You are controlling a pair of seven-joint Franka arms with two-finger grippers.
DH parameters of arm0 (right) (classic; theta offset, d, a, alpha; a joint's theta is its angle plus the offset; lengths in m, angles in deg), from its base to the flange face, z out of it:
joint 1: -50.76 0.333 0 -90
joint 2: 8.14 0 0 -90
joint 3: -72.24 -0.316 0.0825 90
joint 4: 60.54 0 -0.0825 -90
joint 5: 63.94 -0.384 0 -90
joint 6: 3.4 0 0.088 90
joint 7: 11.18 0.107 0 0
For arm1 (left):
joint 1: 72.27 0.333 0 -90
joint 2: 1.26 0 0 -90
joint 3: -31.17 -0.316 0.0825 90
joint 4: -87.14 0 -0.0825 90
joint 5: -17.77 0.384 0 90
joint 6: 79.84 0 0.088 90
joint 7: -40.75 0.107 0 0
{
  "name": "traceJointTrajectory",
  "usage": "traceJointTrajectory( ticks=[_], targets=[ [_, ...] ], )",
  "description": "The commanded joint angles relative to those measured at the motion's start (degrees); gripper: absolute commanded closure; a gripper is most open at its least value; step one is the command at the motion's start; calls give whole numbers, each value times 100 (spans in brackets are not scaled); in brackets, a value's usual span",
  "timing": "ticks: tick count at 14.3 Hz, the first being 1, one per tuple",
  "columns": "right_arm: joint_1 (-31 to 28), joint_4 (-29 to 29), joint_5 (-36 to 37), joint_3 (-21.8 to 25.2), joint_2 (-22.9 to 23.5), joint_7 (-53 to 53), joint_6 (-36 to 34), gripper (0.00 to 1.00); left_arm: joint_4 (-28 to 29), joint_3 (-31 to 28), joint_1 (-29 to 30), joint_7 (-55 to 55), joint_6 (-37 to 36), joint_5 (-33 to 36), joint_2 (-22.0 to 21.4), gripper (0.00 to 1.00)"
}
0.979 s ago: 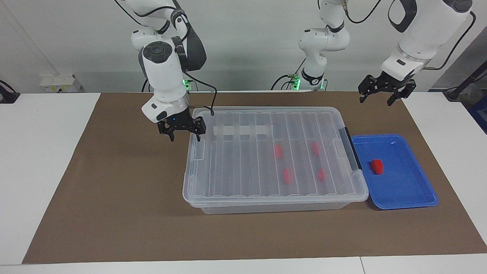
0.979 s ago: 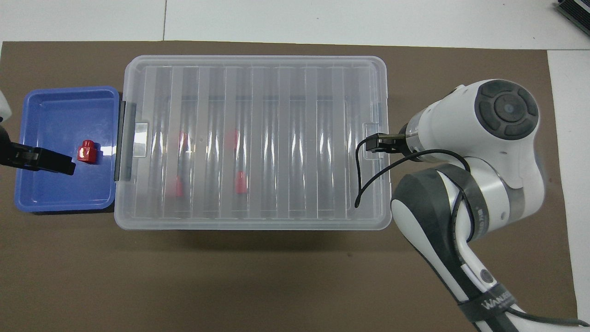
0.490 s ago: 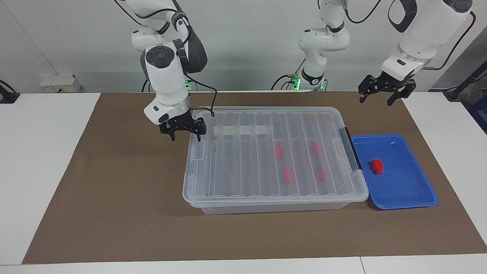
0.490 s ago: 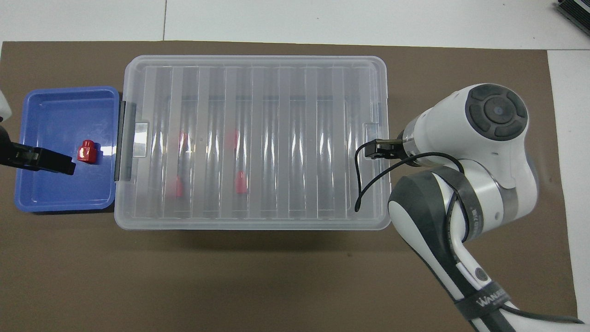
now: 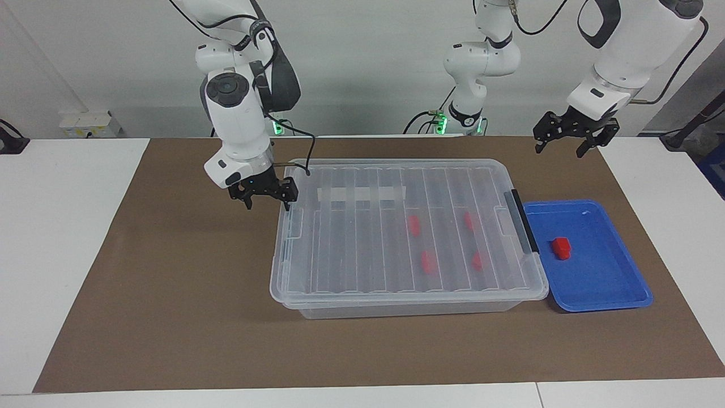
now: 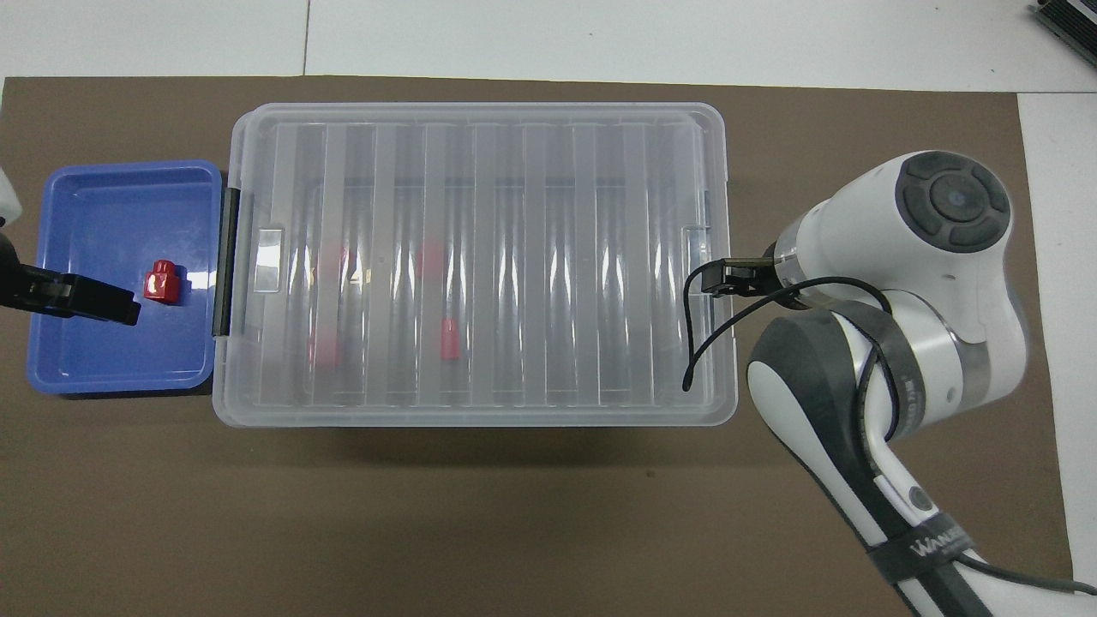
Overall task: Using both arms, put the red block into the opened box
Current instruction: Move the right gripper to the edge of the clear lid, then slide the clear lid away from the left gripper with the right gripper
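Reaching down at the box's (image 5: 408, 238) end toward the right arm's side of the table, the right gripper (image 5: 263, 195) is seen with its fingers spread wide and nothing between them, one fingertip at the lid's (image 6: 480, 257) end edge, though contact cannot be confirmed. The right arm (image 5: 238, 119) is bent sharply above it, its wrist pointed almost straight down and a black cable (image 6: 698, 334) looped from it over the lid's corner. The left gripper (image 5: 572, 133) is held in the air over the blue tray (image 5: 617, 289), jaws likewise apart and empty, while the left arm (image 5: 623, 51) waits. The red block (image 5: 561, 247) is shown lying alone in the blue tray, below the left gripper and well apart from the right one; small, bright red and chunky, it is seen from overhead with a narrower top on a wider base. The tray is set just beside the box's black latch (image 5: 524, 220). The box, large and clear, is covered by its ribbed transparent lid, with a white light reflection (image 5: 359, 194) near the right gripper. Four more red blocks (image 5: 414, 225) are visible, blurred, through the lid, in the half of the box away from the right gripper.
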Motion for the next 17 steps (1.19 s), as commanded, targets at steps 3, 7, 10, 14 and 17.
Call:
traceJointTrajectory(
  ticks=[3, 7, 10, 14, 17],
  targets=[
    [-468, 141, 45, -42, -195, -819, -389, 0, 75, 9, 45, -10, 19, -70, -92, 0],
    [-845, 141, 45, -42, -204, -1223, -662, 0, 75, 9, 37, -10, 19, -70, -84, 0],
    [-1215, 141, 45, -42, -213, -2145, -733, 0, 75, 9, 45, -10, 19, -70, -92, 0],
    [-1505, 141, 45, -42, -213, -2666, -680, 0, 75, 9, 45, -10, 11, -70, -92, 0],
    [-1716, 141, 45, -42, -204, -2973, -672, 0, 75, 9, 45, -10, 19, -70, -92, 0]
  ],
)
